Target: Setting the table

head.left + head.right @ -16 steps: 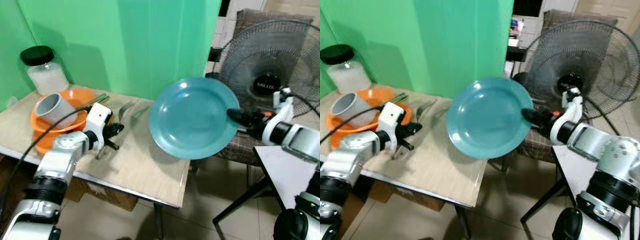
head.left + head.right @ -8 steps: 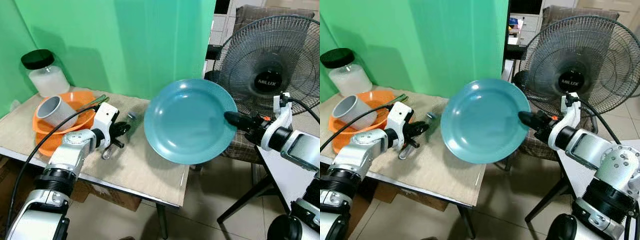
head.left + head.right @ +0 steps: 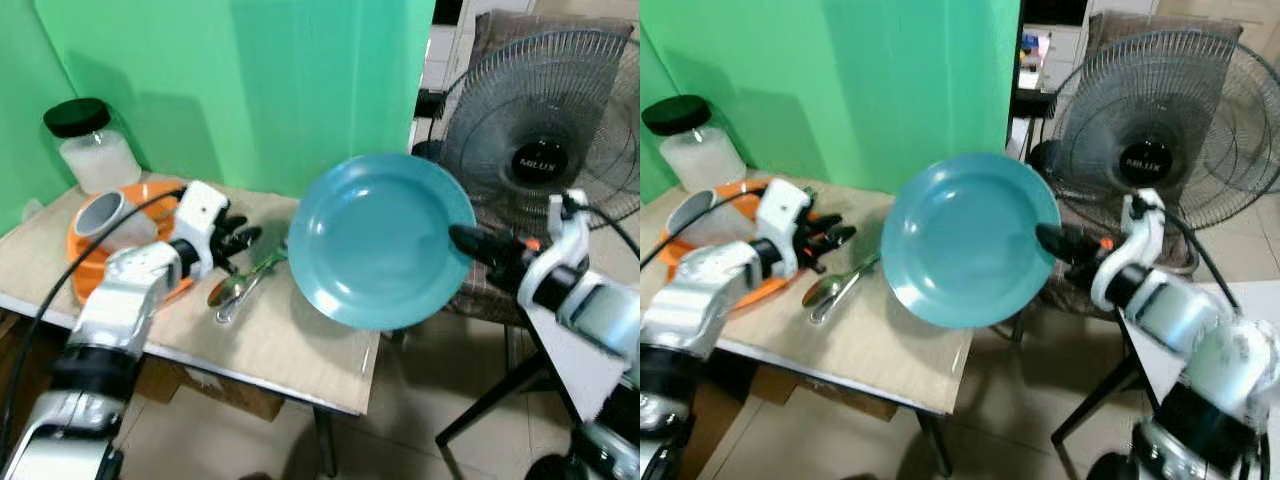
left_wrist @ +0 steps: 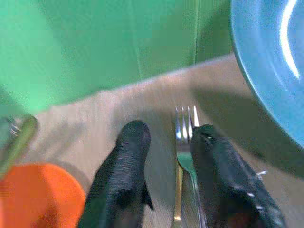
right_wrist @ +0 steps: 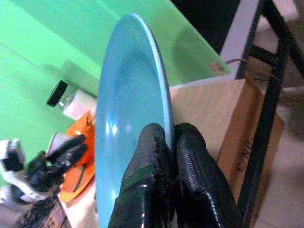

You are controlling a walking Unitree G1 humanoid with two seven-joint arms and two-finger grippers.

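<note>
Blue plate (image 3: 378, 240), tilted on edge, held clear of the table (image 3: 290, 350) off its 3 o'clock end, rim pinched between the clenched fingers of the right gripper (image 5: 164, 137). Placement is judged not yet done. Spoon (image 3: 228, 291) and fork (image 4: 184, 124) lie on the table centre; the left gripper (image 4: 164, 137) hovers over them, fingers parted, grasping nothing. At 10 o'clock: orange bowls (image 3: 85, 262), cup (image 3: 96, 212), jar (image 3: 90, 148).

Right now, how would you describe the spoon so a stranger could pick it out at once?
Look at the beige table in front of the green wall. Between the orange bowl and the tilted blue plate held off the table's right end, the spoon lies flat. It is the shiny utensil with a rounded bowl; the fork beside it has tines.
</note>
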